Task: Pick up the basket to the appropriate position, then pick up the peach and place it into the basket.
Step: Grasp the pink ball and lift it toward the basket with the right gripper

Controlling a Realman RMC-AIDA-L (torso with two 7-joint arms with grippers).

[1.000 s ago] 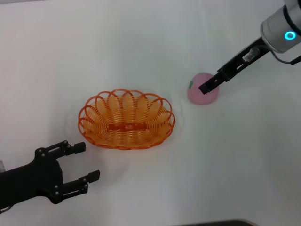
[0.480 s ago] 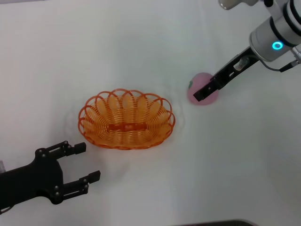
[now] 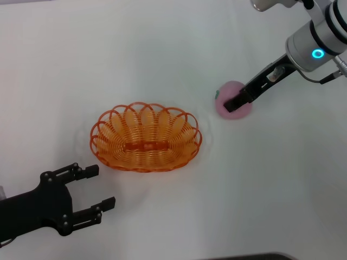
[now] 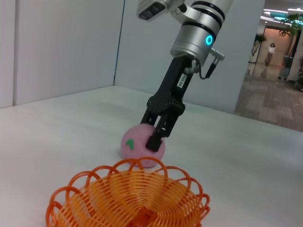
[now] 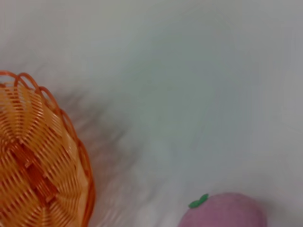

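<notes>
A: Where did things stand?

B: The right tool (image 3: 234, 103) was down on the peach (image 3: 232, 110), fingers still wide apart at its top. A firm hold? I could not tell. The peach sat on the white worktop (image 3: 162, 54), right of the basket (image 3: 145, 136) and well apart from it. The left tool (image 3: 92, 187) lay parked near the basket's front, fingers spread wide, holding nothing.

A: What could have gone wrong?

B: I judged the peach smooth and round; an off-centre pinch might have squeezed it out and sent it rolling across the bare worktop.

A: And the room?

B: Plain pale walls, with a corridor (image 4: 277, 80) opening beyond.
</notes>
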